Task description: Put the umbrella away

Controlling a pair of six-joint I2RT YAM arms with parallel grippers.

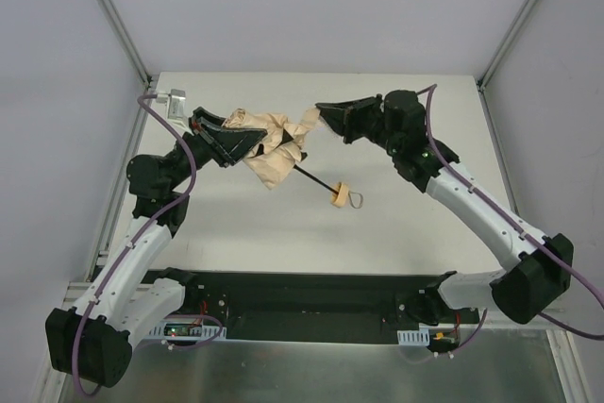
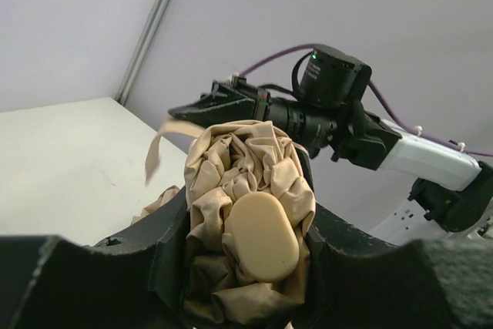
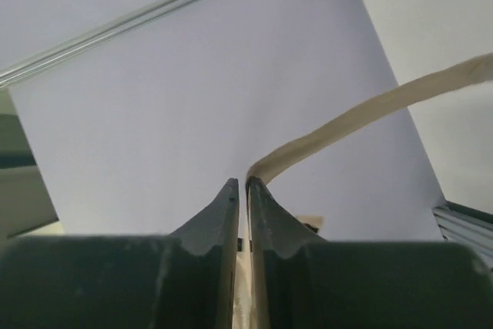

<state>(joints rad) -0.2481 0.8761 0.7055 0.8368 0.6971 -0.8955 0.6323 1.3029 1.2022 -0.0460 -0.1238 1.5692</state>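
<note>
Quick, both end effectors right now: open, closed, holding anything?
Left end effector: closed on the bunched umbrella.
Right end effector: closed, pinching the umbrella's strap.

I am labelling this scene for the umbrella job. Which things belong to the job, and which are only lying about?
Job: umbrella, clamped by left gripper; its strap, pinched by right gripper.
Lying about: nothing loose that I can see; only table and purple cable.
</note>
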